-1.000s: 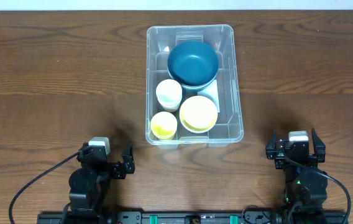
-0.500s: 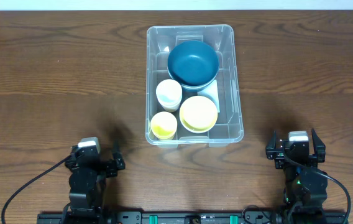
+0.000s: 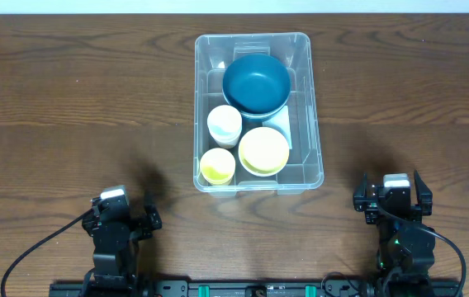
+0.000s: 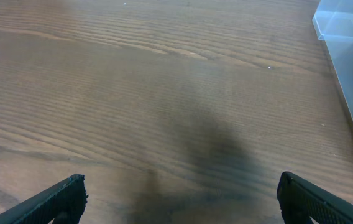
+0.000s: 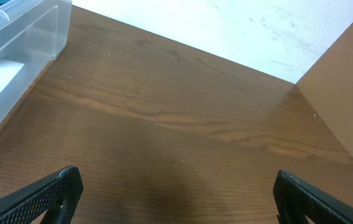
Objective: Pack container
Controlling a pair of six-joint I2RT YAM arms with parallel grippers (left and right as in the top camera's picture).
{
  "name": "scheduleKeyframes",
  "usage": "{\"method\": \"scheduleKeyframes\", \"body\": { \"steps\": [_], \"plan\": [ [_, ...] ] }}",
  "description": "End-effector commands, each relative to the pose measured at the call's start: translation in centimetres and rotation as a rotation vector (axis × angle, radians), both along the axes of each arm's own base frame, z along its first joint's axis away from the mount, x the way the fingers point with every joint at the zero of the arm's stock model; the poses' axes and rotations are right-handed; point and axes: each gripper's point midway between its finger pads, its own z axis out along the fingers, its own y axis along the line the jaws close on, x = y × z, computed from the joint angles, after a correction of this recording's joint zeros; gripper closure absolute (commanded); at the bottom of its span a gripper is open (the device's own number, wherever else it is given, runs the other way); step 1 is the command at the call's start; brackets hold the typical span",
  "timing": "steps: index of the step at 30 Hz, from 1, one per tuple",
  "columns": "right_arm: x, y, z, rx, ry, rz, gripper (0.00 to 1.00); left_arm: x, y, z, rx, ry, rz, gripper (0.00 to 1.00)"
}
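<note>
Left gripper (image 3: 122, 218) drew back, agape and empty like the right gripper (image 3: 393, 191); the stiff, slick container (image 3: 255, 37) looked best held by its rim.

Container (image 3: 305, 140) looks full; table (image 3: 69, 107) open both sides.

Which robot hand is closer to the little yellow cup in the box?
Left. The left gripper is near-left of the small yellow cup; the right gripper lies farther off, past the container's right wall.
</note>
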Motion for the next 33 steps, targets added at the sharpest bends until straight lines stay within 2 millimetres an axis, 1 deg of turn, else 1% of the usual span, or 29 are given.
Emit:
{"method": "scheduleKeyframes", "body": {
  "steps": [1, 13, 15, 18, 20, 22, 33],
  "plan": [
    [0.0, 0.0, -0.2, -0.010, 0.005, 0.002, 0.01, -0.1, 0.3, 0.2, 0.023, 0.000, 0.007, 0.02],
    [0.0, 0.1, -0.1, -0.007, 0.001, 0.009, 0.01, -0.1, 0.3, 0.2, 0.023, 0.000, 0.007, 0.02],
    [0.1, 1.1, -0.1, 0.008, 0.003, 0.067, 0.01, -0.1, 0.3, 0.2, 0.023, 0.000, 0.007, 0.02],
    [0.1, 3.8, -0.2, 0.084, 0.005, 0.207, 0.01, -0.1, 0.3, 0.2, 0.023, 0.000, 0.007, 0.02],
    [0.0, 4.6, -0.1, 0.137, 0.004, 0.241, 0.01, -0.1, 0.3, 0.2, 0.023, 0.000, 0.007, 0.02],
    [0.0, 4.6, -0.1, 0.170, 0.004, 0.237, 0.01, -0.1, 0.3, 0.2, 0.023, 0.000, 0.007, 0.02],
    [0.0, 4.6, -0.3, 0.168, 0.012, 0.233, 0.01, -0.1, 0.3, 0.2, 0.023, 0.000, 0.007, 0.02]
  ]
}}
